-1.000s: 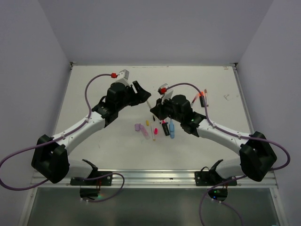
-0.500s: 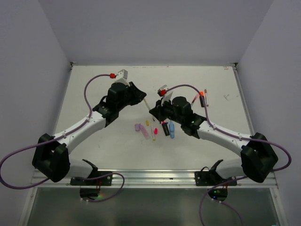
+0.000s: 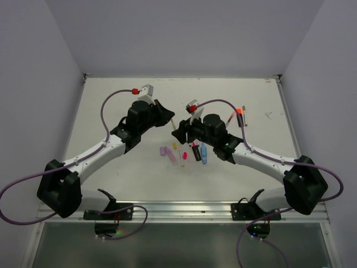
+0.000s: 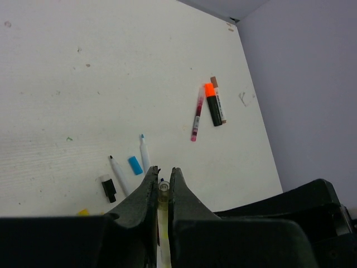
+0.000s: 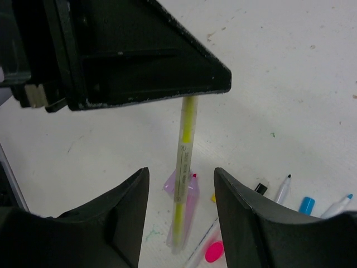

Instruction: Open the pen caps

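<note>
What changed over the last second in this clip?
The right gripper opened and let go of the yellow pen that the left gripper now holds; the pen now lines up with the gap between its fingers. The left gripper barely shifted and closed on the pen. The loose pens on the table stayed put.

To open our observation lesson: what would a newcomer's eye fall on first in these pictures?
The two arms meet over the middle of the table. The left gripper is shut on a thin yellow pen, whose free end shows between the fingers of the open right gripper. Below them lie scattered pens and loose caps, with an orange-capped highlighter apart toward the table's right side.
</note>
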You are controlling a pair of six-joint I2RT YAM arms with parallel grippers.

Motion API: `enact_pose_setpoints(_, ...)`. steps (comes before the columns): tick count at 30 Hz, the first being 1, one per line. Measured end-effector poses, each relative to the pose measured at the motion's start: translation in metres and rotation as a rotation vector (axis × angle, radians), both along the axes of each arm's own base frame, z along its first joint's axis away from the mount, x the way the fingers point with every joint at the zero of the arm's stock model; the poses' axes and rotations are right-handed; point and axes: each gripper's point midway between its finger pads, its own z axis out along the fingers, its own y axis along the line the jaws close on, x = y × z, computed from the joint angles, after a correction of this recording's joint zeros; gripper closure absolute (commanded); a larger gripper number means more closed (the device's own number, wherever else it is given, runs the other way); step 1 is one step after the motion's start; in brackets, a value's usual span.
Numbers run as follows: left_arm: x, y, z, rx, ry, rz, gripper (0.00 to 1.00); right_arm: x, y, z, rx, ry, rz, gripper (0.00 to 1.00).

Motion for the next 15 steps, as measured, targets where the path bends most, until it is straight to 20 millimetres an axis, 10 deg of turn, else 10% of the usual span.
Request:
enact_pose_setpoints(7,-0.012,0.000,0.000,-0.007,-0.020,-0.030,1.00,0.014,0.014,-0.009,-0.014,0.019,0.001,0.53)
enact_pose_setpoints(12,-0.012,0.000,0.007,-0.022,-0.057,-0.031,1.00,0.011,0.021,-0.013,-0.004,0.037,0.037,0.97)
enact_pose_setpoints(15,-0.012,0.000,0.008,-0.031,-0.072,-0.028,1.00,0.010,0.022,-0.013,0.002,0.044,0.042,1.00)
